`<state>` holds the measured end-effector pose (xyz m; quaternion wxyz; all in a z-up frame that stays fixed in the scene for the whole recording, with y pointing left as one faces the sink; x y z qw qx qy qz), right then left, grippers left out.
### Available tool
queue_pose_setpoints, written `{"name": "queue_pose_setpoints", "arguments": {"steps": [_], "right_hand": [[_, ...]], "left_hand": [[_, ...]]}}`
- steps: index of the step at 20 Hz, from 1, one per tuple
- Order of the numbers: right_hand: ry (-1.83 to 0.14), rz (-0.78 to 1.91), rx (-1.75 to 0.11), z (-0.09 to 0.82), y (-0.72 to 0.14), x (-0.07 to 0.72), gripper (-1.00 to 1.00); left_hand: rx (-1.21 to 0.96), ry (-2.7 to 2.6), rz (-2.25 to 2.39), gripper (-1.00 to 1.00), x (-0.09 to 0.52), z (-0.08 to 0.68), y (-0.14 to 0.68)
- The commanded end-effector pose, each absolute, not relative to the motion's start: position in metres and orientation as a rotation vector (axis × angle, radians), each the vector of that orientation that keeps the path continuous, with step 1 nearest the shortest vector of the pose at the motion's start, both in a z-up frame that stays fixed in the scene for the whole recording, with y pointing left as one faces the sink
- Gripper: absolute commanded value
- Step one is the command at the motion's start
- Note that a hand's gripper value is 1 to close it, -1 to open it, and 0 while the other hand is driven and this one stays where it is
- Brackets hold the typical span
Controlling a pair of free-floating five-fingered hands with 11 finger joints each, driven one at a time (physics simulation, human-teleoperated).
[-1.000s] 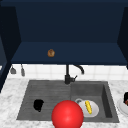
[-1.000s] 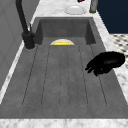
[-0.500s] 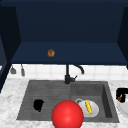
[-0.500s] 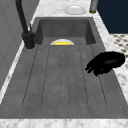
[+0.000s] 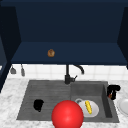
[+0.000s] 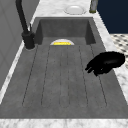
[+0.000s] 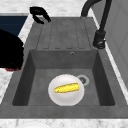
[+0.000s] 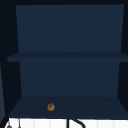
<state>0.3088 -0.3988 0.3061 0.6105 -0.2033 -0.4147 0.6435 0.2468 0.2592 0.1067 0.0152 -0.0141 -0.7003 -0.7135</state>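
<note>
Left hand point(image 5: 38, 105) is held over the drainboard point(image 5: 50, 92), fingers relaxed and apart, nothing gripped. Right hand point(image 5: 113, 90) is seen at the sink's right rim; its state cannot be told. Corn point(image 5: 88, 107) is laid on a plate point(image 5: 95, 112) in the basin point(image 5: 87, 91). Corn is judged light, stiff and prone to rolling; it is best pinched across its middle.
</note>
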Motion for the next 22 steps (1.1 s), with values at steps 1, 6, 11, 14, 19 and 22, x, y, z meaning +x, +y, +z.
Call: {"name": "queue_pose_setpoints", "arguments": {"steps": [1,6,11,14,19,22], "right_hand": [[-0.947,1.488,-0.462,0.307,-0.368,0.304,1.00],[-0.960,1.484,-0.469,0.303,-0.326,0.296,1.00],[-0.961,1.484,-0.470,0.294,-0.285,0.288,1.00],[-0.960,1.484,-0.471,0.287,-0.260,0.283,1.00],[-0.961,1.487,-0.480,0.272,-0.219,0.280,1.00],[-0.963,1.487,-0.483,0.262,-0.194,0.278,1.00]], "left_hand": [[-0.044,-2.179,-2.220,0.00,0.247,0.107,0.259],[-0.044,-2.179,-2.220,0.00,0.247,0.107,0.259],[-0.044,-2.179,-2.220,0.00,0.247,0.107,0.259],[-0.044,-2.179,-2.220,0.00,0.247,0.107,0.259],[-0.044,-2.179,-2.220,0.00,0.247,0.107,0.259],[-0.044,-2.179,-2.220,0.00,0.247,0.107,0.259]]}}
